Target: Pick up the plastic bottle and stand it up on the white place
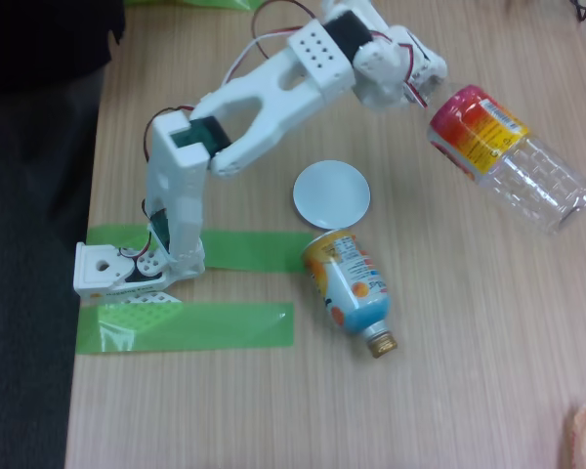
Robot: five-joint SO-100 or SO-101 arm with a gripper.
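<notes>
Gripper [432, 106] clamps the plastic bottle [513, 158] by its top — white disc [331, 194] lies apart.

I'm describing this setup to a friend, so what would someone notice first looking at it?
First the white arm reaching from its base at left across the wooden table, its hand at the red end of the clear bottle at upper right. Next, the white disc at centre, with an orange-and-blue bottle lying just below it, beside two green tape strips.
</notes>
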